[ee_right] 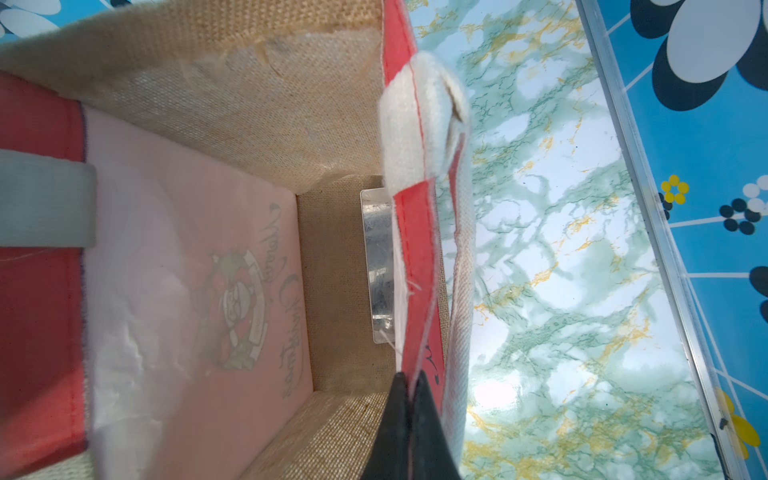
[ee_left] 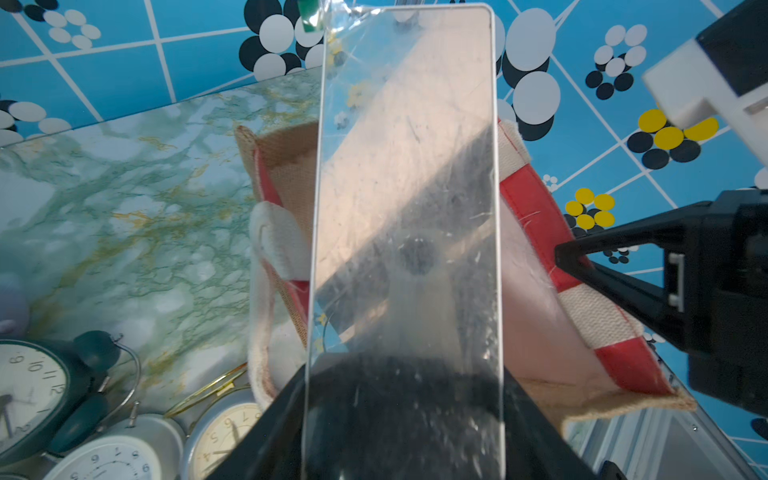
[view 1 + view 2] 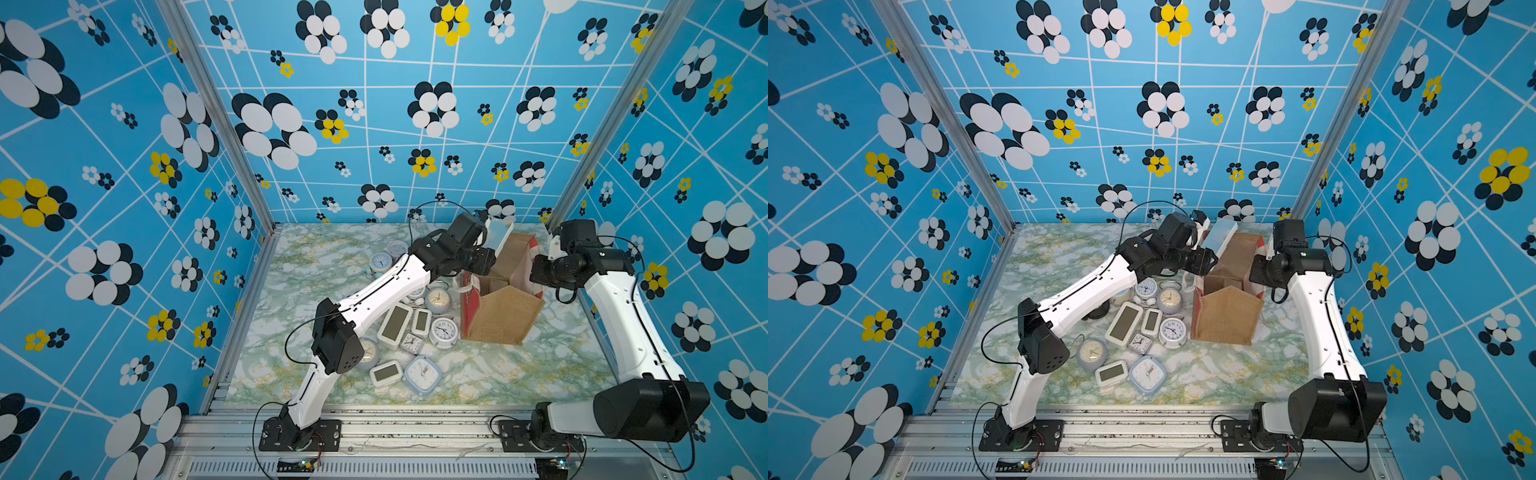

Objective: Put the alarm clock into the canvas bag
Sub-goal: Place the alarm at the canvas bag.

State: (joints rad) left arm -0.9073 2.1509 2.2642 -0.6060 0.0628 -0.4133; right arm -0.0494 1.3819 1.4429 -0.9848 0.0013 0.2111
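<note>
Blue floral walls — marbled tabletop.

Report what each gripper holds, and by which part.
Left gripper: the mirror-faced alarm clock, clamped across its long edges at one end. Right gripper: the canvas bag, pinched at a red side panel's rim.

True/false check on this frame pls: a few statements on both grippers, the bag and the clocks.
1. The left gripper grips a mirror-faced clock above the canvas bag. True.
2. The right gripper is open, clear of the bag. False: it is shut on the bag's red side panel.
3. The bag lies flat on its side. False: it stands upright, mouth open.
4. Several loose clocks lie on the table beside the bag. True.
5. The held clock is round with twin bells. False: it is a flat rectangular slab.
</note>
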